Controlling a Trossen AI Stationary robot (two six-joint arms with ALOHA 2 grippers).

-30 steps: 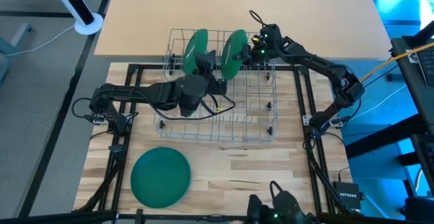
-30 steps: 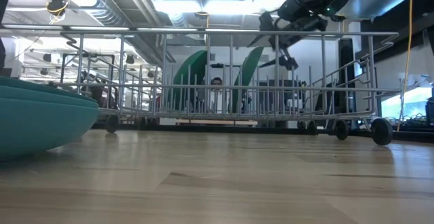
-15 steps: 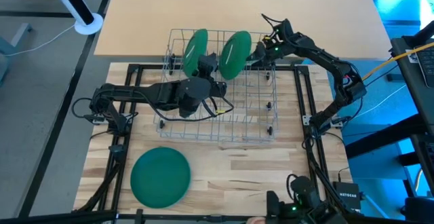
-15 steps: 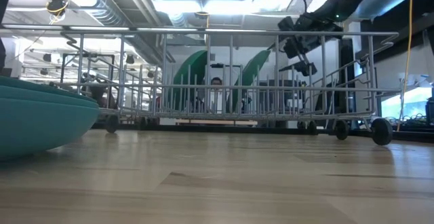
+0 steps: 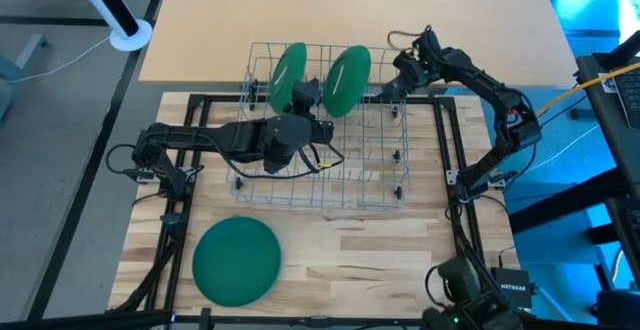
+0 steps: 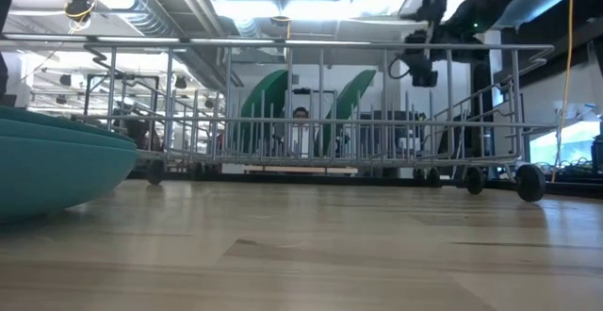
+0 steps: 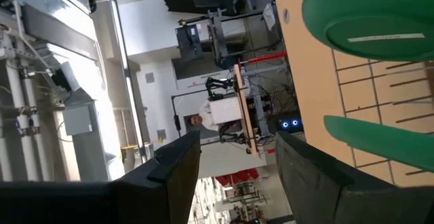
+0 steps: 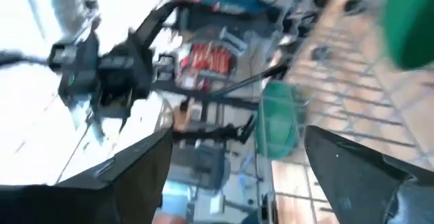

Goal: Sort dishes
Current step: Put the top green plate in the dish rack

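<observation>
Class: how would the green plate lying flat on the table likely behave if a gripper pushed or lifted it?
The flat plate looks like rigid matte plastic, so probably stiff and light. Lying flat on the smooth wooden table, it would likely slide rather than tip. Its low rim may be hard to grip.

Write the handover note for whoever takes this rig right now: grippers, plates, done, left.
Right gripper: open, empty, above the far right corner of the wire rack, just right of the right standing plate.
Left gripper: open, holding nothing, over the rack beside the left standing plate.
Plates: two stand upright in the rack's far row; the rest sit as a stack of plates on the table in front of the rack, near the left side.
Done: two plates racked.
Left: move the stacked plates into the rack; how many are in the stack cannot be told.
</observation>
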